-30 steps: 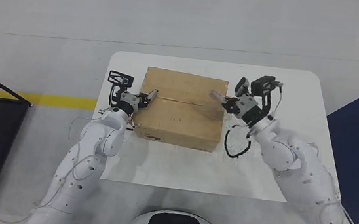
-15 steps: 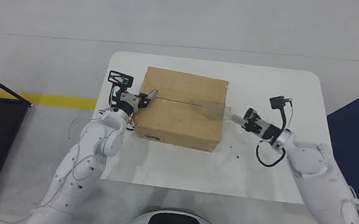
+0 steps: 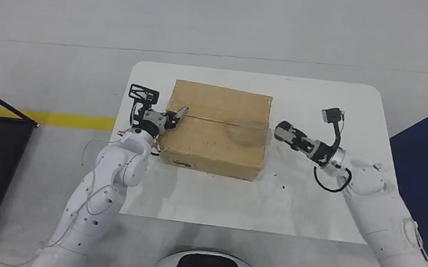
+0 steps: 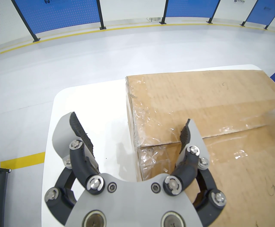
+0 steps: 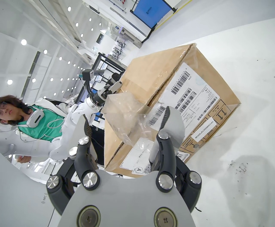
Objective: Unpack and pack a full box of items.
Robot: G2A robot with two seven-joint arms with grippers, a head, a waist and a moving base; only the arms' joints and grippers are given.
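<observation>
Top view: looked mid tape-peel on shut brown cardboard box (image 3: 216, 130), L gripper (image 4: 130, 118) & R gripper (image 5: 126, 115) both spread, clear tape strip (image 5: 117, 107) unpinched; needed re-grip, then pull along seam.

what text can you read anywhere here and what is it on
"A", in a circle: on the lower label on the box.
"NFC": on the robot's white shell.
Barcode label on the box: print too small to read.
Strip label on the box: code too small to read surely.
Blue panels: marks too small to read.
</observation>
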